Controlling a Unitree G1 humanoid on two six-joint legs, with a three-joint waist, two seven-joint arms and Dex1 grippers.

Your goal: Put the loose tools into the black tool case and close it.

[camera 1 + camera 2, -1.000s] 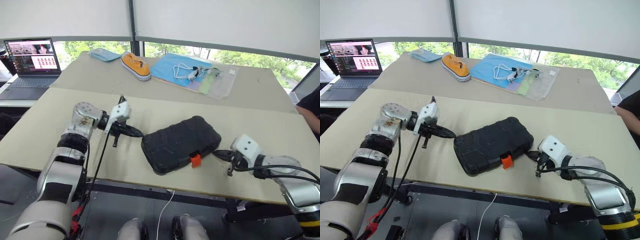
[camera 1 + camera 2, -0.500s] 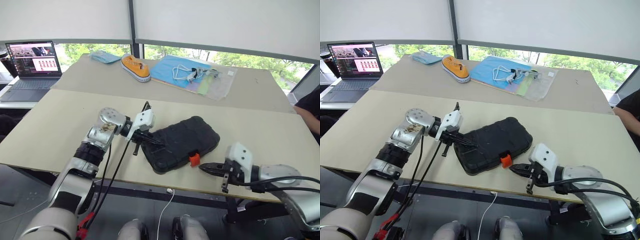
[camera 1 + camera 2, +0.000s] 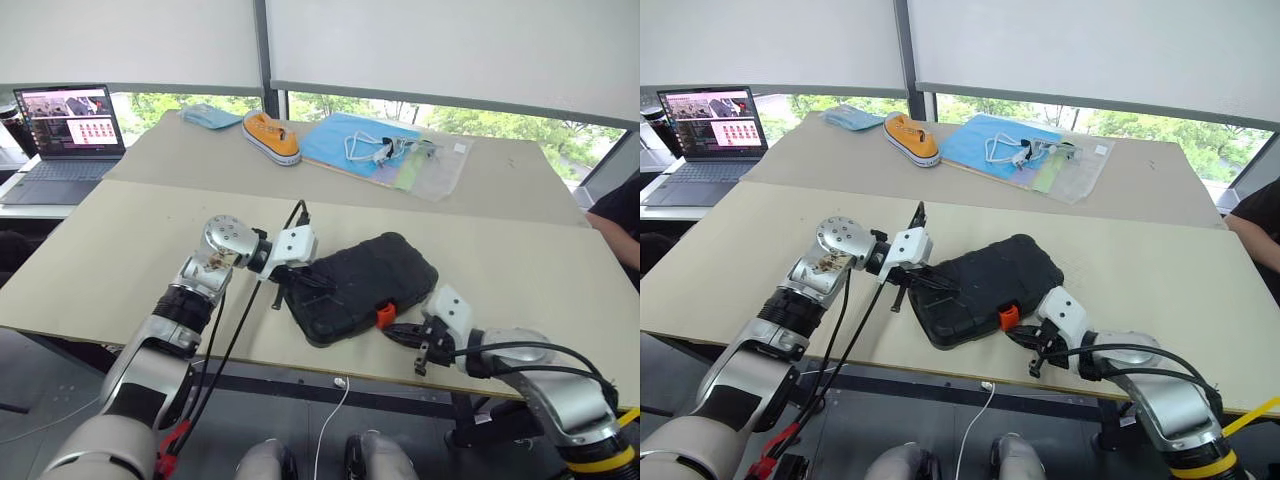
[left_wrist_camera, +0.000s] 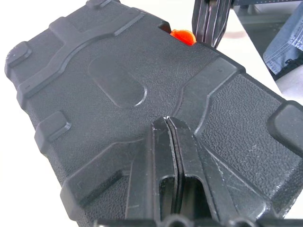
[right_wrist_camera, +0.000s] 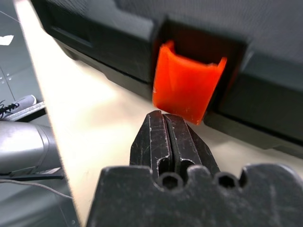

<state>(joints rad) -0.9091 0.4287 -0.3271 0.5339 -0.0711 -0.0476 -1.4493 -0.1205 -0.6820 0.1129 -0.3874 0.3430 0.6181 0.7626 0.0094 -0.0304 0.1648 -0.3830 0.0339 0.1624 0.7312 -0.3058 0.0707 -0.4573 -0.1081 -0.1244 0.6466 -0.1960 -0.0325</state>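
1. Left eye view: the black moulded plastic tool case (image 3: 362, 286) lies shut near the front edge of the pale table (image 3: 120, 240). The left end effector (image 3: 318, 286), fingers together, has swung in over the last second from open table at the case's 9 o'clock and now presses on the lid's left end.
2. Right eye view: the right end effector (image 3: 1016, 338), also closed and holding nothing, has slid in from the case's 3 o'clock side to sit just beside the small orange latch (image 3: 1009, 317) at the case's 6 o'clock edge. The case itself has hardly moved.
3. Left wrist view: closed fingertips (image 4: 166, 127) rest on the textured lid; the latch shows at the far edge.
4. Right wrist view: closed tips (image 5: 166, 124) sit just below the latch tab, which seems to stand out from its recess.
5. Judgement: no loose tools lie on the table, so only snapping the latch remains, with the left steadying.
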